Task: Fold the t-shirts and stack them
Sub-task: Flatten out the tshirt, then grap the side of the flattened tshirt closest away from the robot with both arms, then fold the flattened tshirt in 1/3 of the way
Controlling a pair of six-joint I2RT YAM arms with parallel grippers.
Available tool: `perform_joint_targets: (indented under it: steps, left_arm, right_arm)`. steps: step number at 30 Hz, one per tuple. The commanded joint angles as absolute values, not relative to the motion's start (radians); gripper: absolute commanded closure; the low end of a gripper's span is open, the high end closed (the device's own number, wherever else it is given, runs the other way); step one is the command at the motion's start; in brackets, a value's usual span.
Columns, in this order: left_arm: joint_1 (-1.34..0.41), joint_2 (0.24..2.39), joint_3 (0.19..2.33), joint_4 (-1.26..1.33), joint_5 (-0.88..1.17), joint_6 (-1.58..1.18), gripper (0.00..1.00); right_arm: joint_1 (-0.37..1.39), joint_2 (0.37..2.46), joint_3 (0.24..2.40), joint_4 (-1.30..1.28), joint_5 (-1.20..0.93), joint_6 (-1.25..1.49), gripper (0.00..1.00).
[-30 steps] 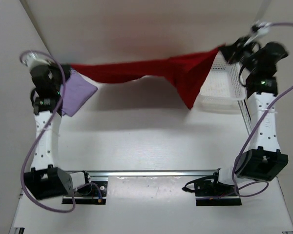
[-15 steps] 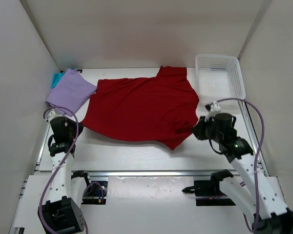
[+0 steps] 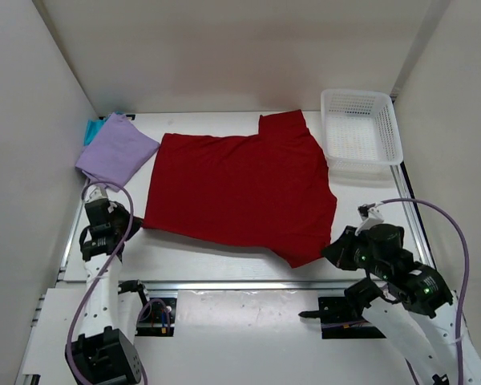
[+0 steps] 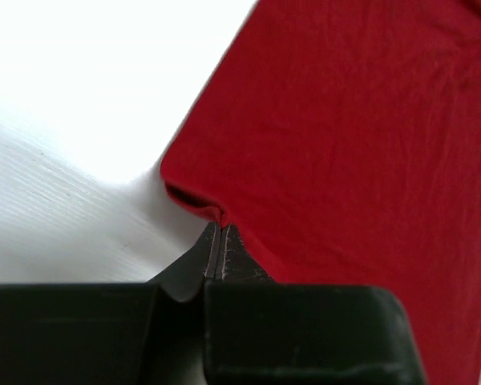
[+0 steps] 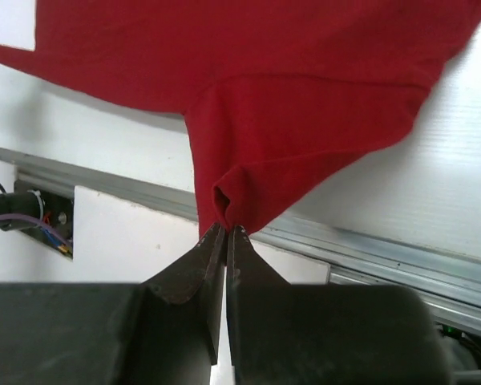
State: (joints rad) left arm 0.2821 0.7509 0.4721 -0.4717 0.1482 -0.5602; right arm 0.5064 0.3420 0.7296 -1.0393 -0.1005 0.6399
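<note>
Three shirts: red shirt spread flat, purple shirt folded atop the teal shirt. The wrist and top views show the left gripper and right gripper each pinching a red corner.

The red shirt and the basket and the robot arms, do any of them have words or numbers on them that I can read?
None can be read. The red t-shirt is plain, so is the lavender t-shirt, and the white basket shows only lattice. No label shows on either arm, nor in the wrist views.
</note>
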Motion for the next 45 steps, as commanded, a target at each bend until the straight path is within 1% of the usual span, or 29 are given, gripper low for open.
perform_joint_targets:
  steps: [1,3,5,6,7,8,9,10,11,13,15,19,21,23,31,34,38,41,42,43,44,45]
  left_arm:
    - [0.311,0.775,0.48,-0.444,0.201,-0.551,1.0]
    - [0.311,0.813,0.48,-0.422,0.198,-0.564,1.0]
    - [0.272,0.831,0.503,-0.4,0.148,-0.584,1.0]
    - [0.223,0.839,0.511,-0.388,0.09,-0.6,1.0]
    - [0.189,0.844,0.526,-0.365,0.045,-0.621,1.0]
    - [0.183,0.859,0.529,-0.357,0.031,-0.638,1.0]
    - [0.173,0.886,0.535,-0.333,0.034,-0.656,1.0]
    - [0.178,0.92,0.544,-0.301,0.043,-0.67,1.0]
    - [0.189,0.942,0.548,-0.267,0.054,-0.682,1.0]
    - [0.201,1.044,0.563,-0.23,0.07,-0.693,1.0]
    - [0.199,1.122,0.61,-0.203,0.043,-0.704,1.0]
    - [0.199,1.271,0.695,-0.167,0.029,-0.715,1.0]
    - [0.21,1.339,0.744,-0.153,0.041,-0.724,1.0]
    - [0.206,1.408,0.794,-0.158,0.043,-0.719,1.0]
    - [0.206,1.54,0.859,-0.155,0.041,-0.722,1.0]
    - [0.204,1.569,0.868,-0.149,0.043,-0.719,1.0]
    - [0.189,1.589,0.88,-0.149,0.038,-0.712,1.0]
    - [0.181,1.592,0.879,-0.152,0.055,-0.709,0.92]
    - [0.186,1.588,0.879,-0.149,0.083,-0.709,0.84]
    - [0.19,1.574,0.876,-0.15,0.098,-0.7,0.72]
    - [0.198,1.565,0.868,-0.155,0.103,-0.706,0.68]
    - [0.199,1.534,0.868,-0.161,0.116,-0.703,0.59]
  right_arm:
    - [0.573,0.414,0.64,-1.03,-0.052,0.71,1.0]
    - [0.609,0.483,0.595,-0.871,-0.019,0.7,1.0]
    - [0.604,0.622,0.623,-0.789,0.035,0.617,1.0]
    - [0.556,0.655,0.633,-0.747,0.043,0.588,1.0]
    - [0.467,0.728,0.655,-0.706,0.023,0.515,1.0]
    - [0.354,0.795,0.679,-0.681,-0.062,0.447,1.0]
    - [0.297,0.852,0.68,-0.622,-0.154,0.422,1.0]
    - [0.199,0.876,0.681,-0.559,-0.235,0.396,1.0]
    - [0.128,0.931,0.692,-0.53,-0.254,0.376,1.0]
    - [0.126,1.02,0.73,-0.468,-0.211,0.368,1.0]
    - [0.155,1.148,0.791,-0.451,-0.161,0.359,1.0]
    - [0.158,1.287,0.914,-0.411,-0.129,0.351,1.0]
    - [0.127,1.389,0.997,-0.41,-0.141,0.351,1.0]
    - [0.103,1.446,1.037,-0.397,-0.141,0.357,1.0]
    - [0.072,1.692,1.233,-0.363,-0.144,0.342,1.0]
    - [0.063,1.764,1.301,-0.35,-0.169,0.337,1.0]
    - [0.072,1.85,1.38,-0.36,-0.144,0.327,1.0]
    - [0.081,1.925,1.462,-0.39,-0.152,0.313,1.0]
    - [0.086,1.936,1.497,-0.409,-0.149,0.311,1.0]
    - [0.092,1.951,1.514,-0.411,-0.15,0.308,0.99]
    - [0.089,1.956,1.523,-0.41,-0.146,0.307,1.0]
    - [0.092,1.953,1.532,-0.416,-0.14,0.311,0.89]
